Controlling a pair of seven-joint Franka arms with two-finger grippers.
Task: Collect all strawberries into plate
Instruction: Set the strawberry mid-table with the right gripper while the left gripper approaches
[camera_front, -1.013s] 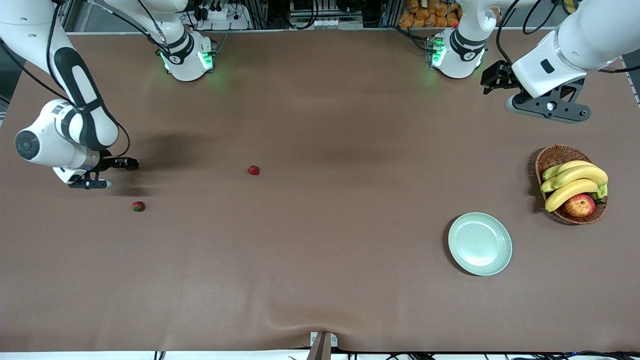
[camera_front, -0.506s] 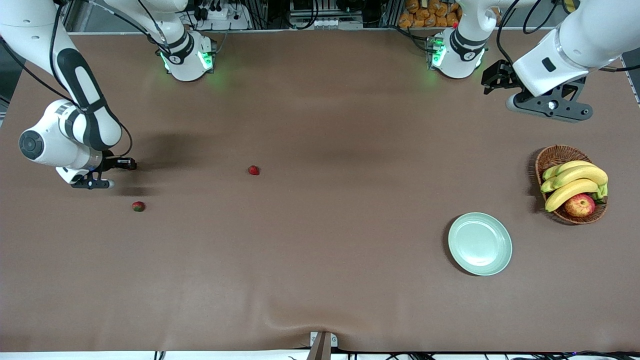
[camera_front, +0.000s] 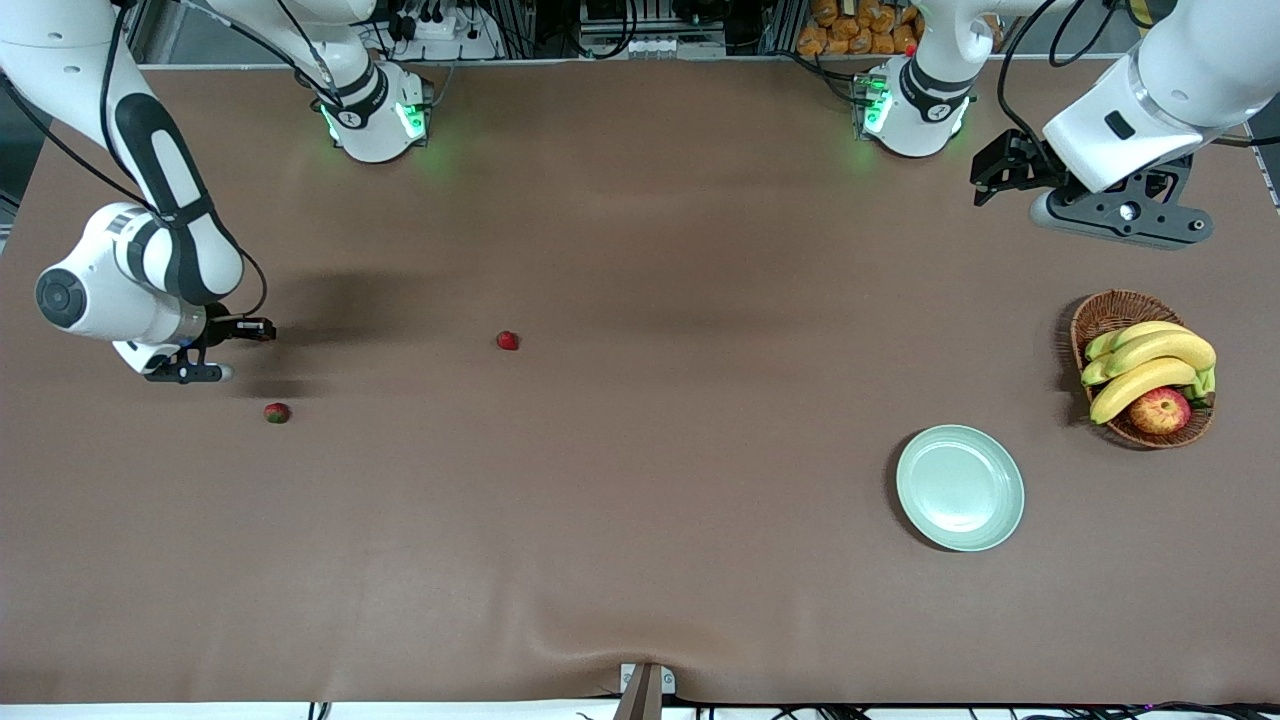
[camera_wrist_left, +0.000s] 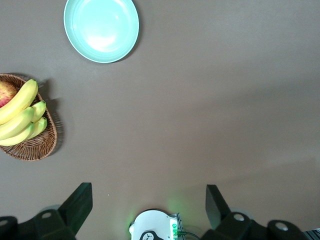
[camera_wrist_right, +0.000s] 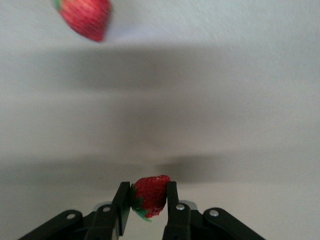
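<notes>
Right gripper (camera_wrist_right: 148, 200) low at the right arm's end of the table, jaws clenched on a strawberry (camera_wrist_right: 150, 195), bumpy red skin, green cap. First berry appears secured; next comes a lift and long carry to the plate (camera_front: 960, 487), glossy mint, shallow, near the wicker basket (camera_front: 1110, 310). Two strawberries lie loose: one (camera_front: 277, 412) nearer the front camera, one (camera_front: 508, 340) toward mid-table. Left gripper (camera_wrist_left: 150, 207) waits, spread wide, above its end.
</notes>
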